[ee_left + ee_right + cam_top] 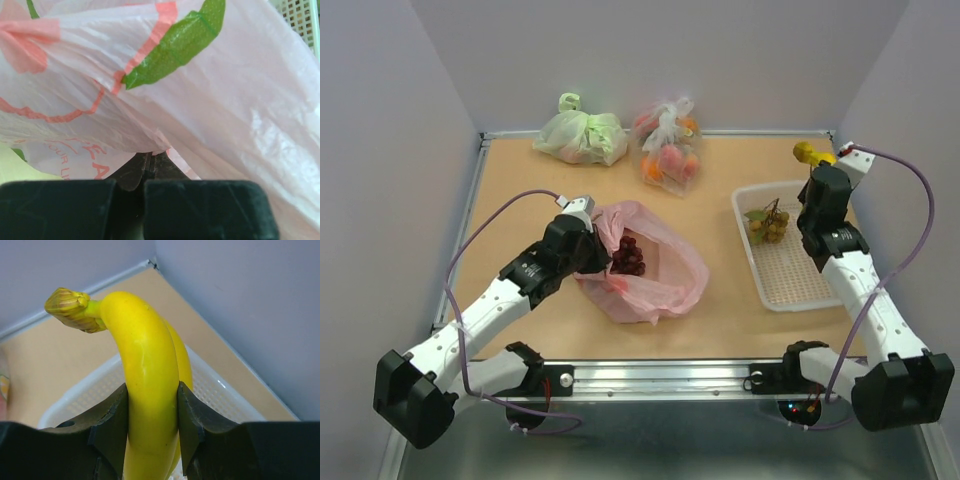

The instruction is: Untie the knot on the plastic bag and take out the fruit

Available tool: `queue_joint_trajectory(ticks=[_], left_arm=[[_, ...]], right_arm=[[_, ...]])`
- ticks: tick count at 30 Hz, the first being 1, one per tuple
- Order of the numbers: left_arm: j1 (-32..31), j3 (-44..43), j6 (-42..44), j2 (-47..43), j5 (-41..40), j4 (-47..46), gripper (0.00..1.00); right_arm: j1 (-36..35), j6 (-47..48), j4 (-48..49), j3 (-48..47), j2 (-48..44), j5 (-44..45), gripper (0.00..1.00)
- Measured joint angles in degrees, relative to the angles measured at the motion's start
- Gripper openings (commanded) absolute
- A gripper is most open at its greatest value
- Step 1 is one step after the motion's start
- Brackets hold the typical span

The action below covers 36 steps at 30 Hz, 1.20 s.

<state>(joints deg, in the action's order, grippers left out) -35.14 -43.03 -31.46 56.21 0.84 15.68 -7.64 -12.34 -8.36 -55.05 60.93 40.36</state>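
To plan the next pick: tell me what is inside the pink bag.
A dark purple grape bunch shows through the plastic bag's open mouth. Anything deeper is hidden by folded pink film.

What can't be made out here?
- Top: bag contents beyond the dark grapes, under its folds.
- Left wrist: bag film fills the frame; where the left gripper pinches is hidden.
- Right wrist: banana lower end, behind the right gripper and the bottom edge.
- Top: right gripper's fingers, hidden by its own wrist.
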Motion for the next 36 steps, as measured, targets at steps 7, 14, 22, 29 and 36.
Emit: queue_joint_trajectory(ticks=[7,14,22,29,36], left_arm=[[0.0,0.11,1.01,-0.2,3.04,-0.04,0.0],[0.0,1.51,1.62,-0.22,5.73,0.0,0.0],[0.0,2.01,2.03,-0.15,6.69,-0.04,0.0],[0.0,2.01,2.47,1.01,6.97,0.07,0.0],[-0.02,2.01,2.45,2.01,6.54,1.97,0.0]], right_arm=[[10.97,-4.9,-0.48,7.26,4.81,-10.25,0.11],[12.24,-5.73,-1.03,8.2,6.84,-17.05,0.73],[12.24,-3.61,-5.99,6.73,2.21,-22.62,0.9],[11.8,-0.44,-12.41,-3.21,-3.82,-37.99,0.88],[0.79,-1.09,-13.92,-9.09,-6.62,-51.3,0.86]])
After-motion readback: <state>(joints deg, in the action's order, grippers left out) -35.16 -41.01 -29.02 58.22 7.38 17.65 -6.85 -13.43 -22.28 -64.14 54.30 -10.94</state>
